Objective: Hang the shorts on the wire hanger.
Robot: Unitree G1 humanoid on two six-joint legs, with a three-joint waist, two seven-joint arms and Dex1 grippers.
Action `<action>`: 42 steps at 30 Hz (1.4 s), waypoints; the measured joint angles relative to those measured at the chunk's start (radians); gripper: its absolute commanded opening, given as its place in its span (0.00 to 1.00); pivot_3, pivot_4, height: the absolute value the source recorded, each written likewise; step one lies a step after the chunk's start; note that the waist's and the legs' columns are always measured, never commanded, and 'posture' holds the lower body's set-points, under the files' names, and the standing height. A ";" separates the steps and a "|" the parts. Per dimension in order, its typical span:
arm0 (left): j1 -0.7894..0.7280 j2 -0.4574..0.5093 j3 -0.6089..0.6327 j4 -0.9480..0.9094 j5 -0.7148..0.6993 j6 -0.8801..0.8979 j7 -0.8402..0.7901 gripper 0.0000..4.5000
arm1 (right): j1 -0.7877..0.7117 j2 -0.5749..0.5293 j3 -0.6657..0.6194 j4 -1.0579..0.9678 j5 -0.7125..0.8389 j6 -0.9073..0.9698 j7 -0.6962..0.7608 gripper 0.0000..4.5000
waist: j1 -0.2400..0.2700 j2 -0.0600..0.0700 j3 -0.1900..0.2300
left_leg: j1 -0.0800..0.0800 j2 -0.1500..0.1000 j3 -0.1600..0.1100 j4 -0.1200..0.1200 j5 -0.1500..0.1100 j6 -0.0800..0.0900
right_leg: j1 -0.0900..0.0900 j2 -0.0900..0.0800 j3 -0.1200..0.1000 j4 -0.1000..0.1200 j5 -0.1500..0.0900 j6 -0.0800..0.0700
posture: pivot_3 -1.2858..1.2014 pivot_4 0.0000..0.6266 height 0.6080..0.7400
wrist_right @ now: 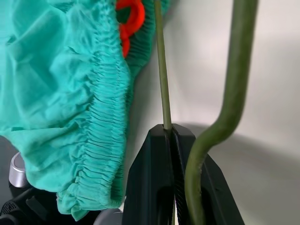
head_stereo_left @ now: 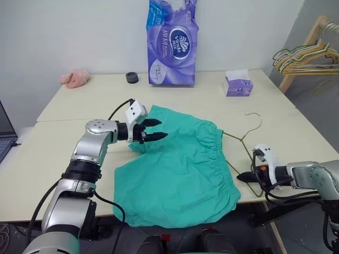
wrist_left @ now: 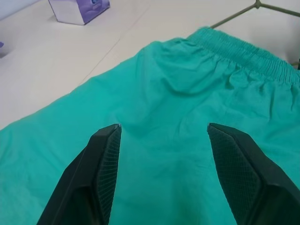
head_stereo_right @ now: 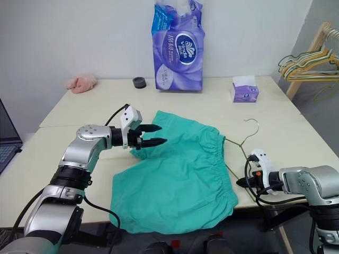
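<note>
A: Left eye view first. Where are the shorts (head_stereo_left: 177, 174)?

B: Spread flat on the cream table (head_stereo_left: 63, 153), near its front edge, the lower hem hanging a little over that edge. The gathered waistband runs down the side toward the robot's right, and the 2 legs lie toward its left.

A: And the wire hanger (head_stereo_left: 244, 142)?

B: Lying on the table just beside the waistband, hook pointing toward the far side. Part of its wire passes under or against the waistband edge; I cannot tell how far it goes in.

A: The left gripper (head_stereo_left: 154, 130)?

B: Released. Its 2 black fingers stand apart over the far corner of the shorts. In the left wrist view the fingers (wrist_left: 101, 173) frame bare teal cloth with nothing between them. Whether the tips touch the fabric I cannot tell.

A: The right gripper (head_stereo_left: 244, 177)?

B: Clenched on the wire hanger at the table's front right edge. The right wrist view shows the thin wire (wrist_right: 161, 70) entering the closed jaws, with a thicker bent run of wire just beside it and the waistband (wrist_right: 101, 117) bunched alongside.

A: Anything else on the table?

B: At the back: a purple tissue pack (head_stereo_left: 172, 42) standing upright, a small tissue box (head_stereo_left: 238, 83), a dark round object (head_stereo_left: 132, 77) and a pink cloth lump (head_stereo_left: 75, 78). More hangers (head_stereo_left: 306, 55) hang on a wooden rack at far right.
</note>
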 measured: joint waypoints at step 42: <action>-0.409 0.014 -0.033 0.319 0.079 -0.231 -0.262 1.00 | -0.152 -0.046 0.214 -0.279 -0.225 -0.352 -0.006 0.00 | -0.028 0.000 0.000 | -0.001 -0.001 0.001 0.000 0.000 0.000 | -0.001 -0.001 -0.002 0.000 0.000 0.000 | 0.45 0.06 1.00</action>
